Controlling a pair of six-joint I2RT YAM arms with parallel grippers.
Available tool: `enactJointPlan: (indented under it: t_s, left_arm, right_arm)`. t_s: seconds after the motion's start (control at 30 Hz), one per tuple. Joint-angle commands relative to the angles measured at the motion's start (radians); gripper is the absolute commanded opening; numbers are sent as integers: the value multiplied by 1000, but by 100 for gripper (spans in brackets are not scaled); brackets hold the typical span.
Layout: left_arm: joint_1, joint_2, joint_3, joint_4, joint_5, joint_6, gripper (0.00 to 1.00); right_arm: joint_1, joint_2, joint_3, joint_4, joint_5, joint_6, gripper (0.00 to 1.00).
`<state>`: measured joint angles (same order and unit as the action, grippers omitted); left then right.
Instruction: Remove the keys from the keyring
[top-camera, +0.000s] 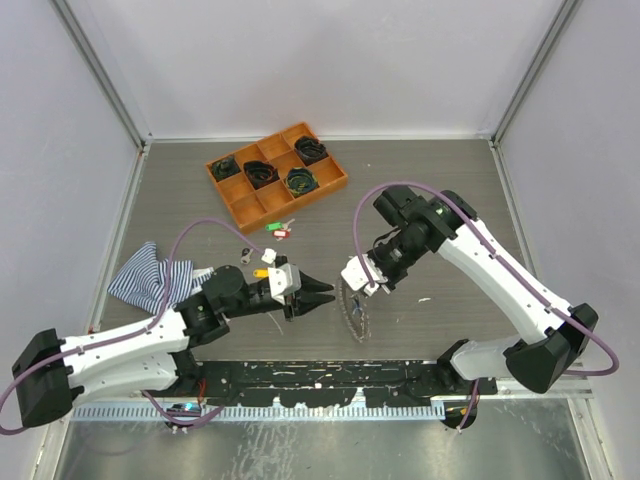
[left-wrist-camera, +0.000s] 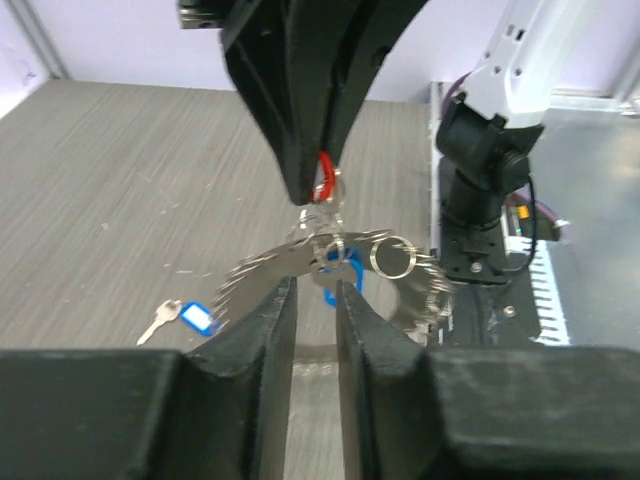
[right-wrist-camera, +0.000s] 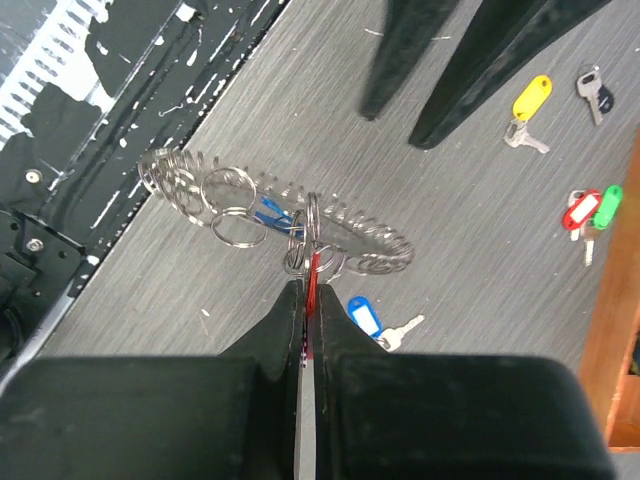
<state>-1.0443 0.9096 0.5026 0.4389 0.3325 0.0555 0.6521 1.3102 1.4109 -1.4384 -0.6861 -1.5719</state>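
My right gripper is shut on a red tag, and the keyring, a spiky silvery wreath, hangs from it above the table. In the left wrist view the same keyring is blurred, with a blue tag on it just past my left gripper. That gripper's jaws stand narrowly apart with nothing between them. From above, the left gripper points at the keyring under the right gripper. Loose keys lie on the table: blue, yellow, red and green.
An orange compartment tray with black coiled bundles stands at the back. A striped cloth lies at the left beside the left arm. A black rail with white flecks runs along the near edge.
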Motion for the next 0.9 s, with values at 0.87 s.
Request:
enactJointPlan:
  t_s: [0.87]
  left_arm:
    - [6, 150, -66, 383, 16, -159, 51]
  right_arm:
    - [-7, 17, 70, -22, -159, -88, 1]
